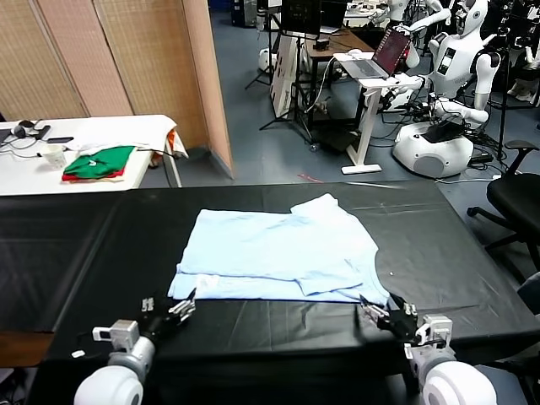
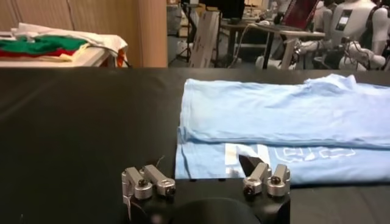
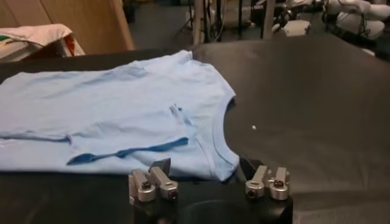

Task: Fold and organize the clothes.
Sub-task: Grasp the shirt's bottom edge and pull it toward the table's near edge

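The clothes, one pale light-blue shirt (image 1: 278, 253), lie folded lengthwise on the black table (image 1: 76, 253), collar toward my right. White lettering (image 2: 286, 153) shows on the lower layer near the hem. My left gripper (image 1: 173, 310) sits low at the shirt's near left corner, open; in the left wrist view the gripper (image 2: 204, 173) has the hem edge of the shirt (image 2: 286, 109) just ahead of it, not pinched. At the near right corner my right gripper (image 1: 384, 314) is open, and the right wrist view shows the gripper (image 3: 204, 167) with the shirt's (image 3: 109, 103) collar edge lying loose between its fingers.
A white side table (image 1: 25, 173) at the back left holds green-and-red folded garments (image 1: 99, 162) and a mug (image 1: 53, 155). Wooden partitions stand behind it. An office chair (image 1: 515, 198) is at the right; white robots and a desk with a laptop (image 1: 388, 55) stand beyond.
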`<state>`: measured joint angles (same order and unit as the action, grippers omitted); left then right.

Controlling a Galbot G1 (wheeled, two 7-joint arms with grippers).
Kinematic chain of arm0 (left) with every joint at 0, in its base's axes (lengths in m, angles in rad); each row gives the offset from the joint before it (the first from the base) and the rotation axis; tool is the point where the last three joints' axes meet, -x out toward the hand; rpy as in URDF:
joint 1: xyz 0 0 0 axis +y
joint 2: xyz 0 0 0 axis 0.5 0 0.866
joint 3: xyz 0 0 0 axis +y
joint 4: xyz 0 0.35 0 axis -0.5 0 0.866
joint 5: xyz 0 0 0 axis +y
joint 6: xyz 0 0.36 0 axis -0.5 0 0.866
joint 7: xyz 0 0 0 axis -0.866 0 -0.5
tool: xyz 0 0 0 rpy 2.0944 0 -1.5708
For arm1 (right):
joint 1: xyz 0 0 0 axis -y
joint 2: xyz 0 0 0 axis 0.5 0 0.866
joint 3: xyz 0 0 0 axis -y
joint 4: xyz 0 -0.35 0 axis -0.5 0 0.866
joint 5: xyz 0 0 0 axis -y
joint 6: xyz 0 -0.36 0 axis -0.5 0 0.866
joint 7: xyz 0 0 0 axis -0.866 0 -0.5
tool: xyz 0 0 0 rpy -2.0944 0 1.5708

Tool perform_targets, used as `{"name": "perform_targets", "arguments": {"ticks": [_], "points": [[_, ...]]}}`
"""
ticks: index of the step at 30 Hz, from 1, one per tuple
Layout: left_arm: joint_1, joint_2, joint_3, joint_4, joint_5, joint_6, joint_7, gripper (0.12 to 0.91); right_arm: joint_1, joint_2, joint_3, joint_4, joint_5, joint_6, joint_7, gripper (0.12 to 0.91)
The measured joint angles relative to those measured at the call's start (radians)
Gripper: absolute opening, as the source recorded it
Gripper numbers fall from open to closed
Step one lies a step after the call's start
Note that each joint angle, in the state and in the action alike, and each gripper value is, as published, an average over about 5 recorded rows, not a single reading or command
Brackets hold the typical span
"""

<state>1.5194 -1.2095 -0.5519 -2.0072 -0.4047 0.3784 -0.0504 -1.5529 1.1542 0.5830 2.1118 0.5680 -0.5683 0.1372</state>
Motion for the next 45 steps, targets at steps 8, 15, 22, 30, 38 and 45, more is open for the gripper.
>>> {"name": "perform_targets", "arguments": {"ticks": [8, 15, 22, 30, 38, 45], "points": [[0.005, 0.002, 0.0, 0.001, 0.002, 0.001, 0.004, 0.639, -0.01, 0.001, 0.002, 0.01, -0.003, 0.0, 0.002, 0.296], [0.014, 0.009, -0.001, 0.004, 0.021, 0.002, 0.008, 0.22, -0.036, -0.006, 0.008, 0.047, -0.004, -0.031, 0.016, 0.173], [0.048, 0.036, -0.026, -0.016, 0.056, 0.001, -0.005, 0.149, -0.054, -0.026, -0.002, 0.099, -0.007, -0.098, 0.015, 0.171], [0.131, 0.058, -0.075, -0.081, 0.078, 0.001, -0.024, 0.149, -0.054, -0.057, -0.023, 0.115, -0.016, -0.159, 0.019, 0.171], [0.239, 0.031, -0.1, -0.141, 0.104, 0.008, -0.044, 0.149, -0.073, -0.073, -0.024, 0.152, 0.002, -0.168, 0.047, 0.247], [0.281, 0.012, -0.114, -0.183, 0.1, 0.041, -0.062, 0.386, -0.114, -0.076, -0.011, 0.215, 0.004, -0.168, 0.05, 0.661]]}}
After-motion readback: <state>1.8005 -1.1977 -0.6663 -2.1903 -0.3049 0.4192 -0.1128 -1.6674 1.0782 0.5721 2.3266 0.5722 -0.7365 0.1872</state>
